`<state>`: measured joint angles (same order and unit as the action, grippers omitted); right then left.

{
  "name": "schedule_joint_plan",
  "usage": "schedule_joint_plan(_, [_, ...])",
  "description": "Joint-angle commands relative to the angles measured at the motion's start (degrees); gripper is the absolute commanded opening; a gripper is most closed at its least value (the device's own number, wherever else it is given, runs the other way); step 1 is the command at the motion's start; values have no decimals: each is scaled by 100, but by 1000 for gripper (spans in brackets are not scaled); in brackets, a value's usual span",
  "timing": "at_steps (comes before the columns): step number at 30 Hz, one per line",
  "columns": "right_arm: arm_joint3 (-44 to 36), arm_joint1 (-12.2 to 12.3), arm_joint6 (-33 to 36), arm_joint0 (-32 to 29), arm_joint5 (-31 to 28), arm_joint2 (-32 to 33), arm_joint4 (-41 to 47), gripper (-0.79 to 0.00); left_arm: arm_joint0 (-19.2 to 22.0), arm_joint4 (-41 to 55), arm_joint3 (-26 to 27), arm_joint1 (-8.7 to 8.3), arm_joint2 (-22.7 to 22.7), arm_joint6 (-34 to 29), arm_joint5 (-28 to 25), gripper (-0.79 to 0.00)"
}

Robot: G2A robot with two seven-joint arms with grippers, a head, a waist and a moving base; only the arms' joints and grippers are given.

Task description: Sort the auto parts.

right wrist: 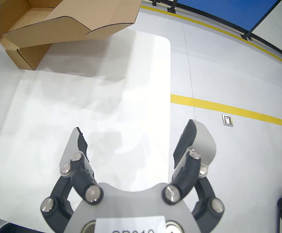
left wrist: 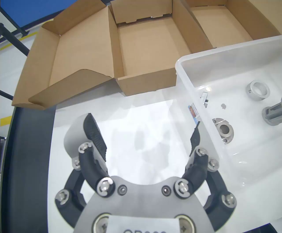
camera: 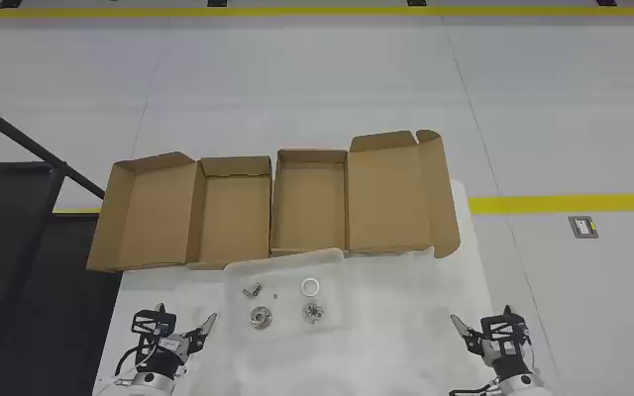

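Note:
A clear plastic tray [camera: 287, 259] [left wrist: 189, 72] in the middle of the white table holds several metal auto parts: a small bolt [camera: 251, 291], a white ring [camera: 311, 287] [left wrist: 258, 90], a flanged hub [camera: 261, 318] [left wrist: 223, 130] and a toothed gear piece [camera: 313, 313] [left wrist: 272, 115]. Behind the tray stand two open cardboard boxes, the left box [camera: 234, 213] [left wrist: 143, 48] and the right box [camera: 309, 208] [left wrist: 218, 19]. My left gripper [camera: 175, 333] [left wrist: 143, 130] is open over bare table just left of the tray. My right gripper [camera: 488, 332] [right wrist: 134, 139] is open, nothing in it, near the table's front right corner.
The box lids [camera: 144, 210] [camera: 396, 193] lie folded outward to either side. The table's right edge [right wrist: 170, 88] runs close beside my right gripper, with grey floor and a yellow line [camera: 550, 204] beyond. A dark frame [camera: 40, 158] stands at the far left.

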<state>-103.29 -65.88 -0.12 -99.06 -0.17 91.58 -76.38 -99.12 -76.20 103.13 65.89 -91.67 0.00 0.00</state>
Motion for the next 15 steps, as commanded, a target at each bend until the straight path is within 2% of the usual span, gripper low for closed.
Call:
schedule_joint_plan(1, [-109, 13, -106, 46, -218, -48, -248, 0, 4, 6, -1, 1, -3, 5, 1, 0])
schedule_joint_plan(4, [-457, 51, 1, 148, -484, -153, -1095, 0, 12, -158, -24, 2, -53, 206, 47, 0])
schedule_joint_plan(9, [-1167, 103, 908, 617, -1248, -584, -2438, 0, -75, -363, -7, 6, -107, 600, 26, 0])
schedule_joint_plan(12, [-1472, 94, 1459, 1102, -1771, -1131, -3054, 0, -164, -378, 36, 16, -159, 813, 73, 0])
schedule_joint_plan(15, [-1472, 33, 1881, 1717, -2246, -1781, -3126, 0, -253, -292, 71, 29, -215, 921, 89, 0])
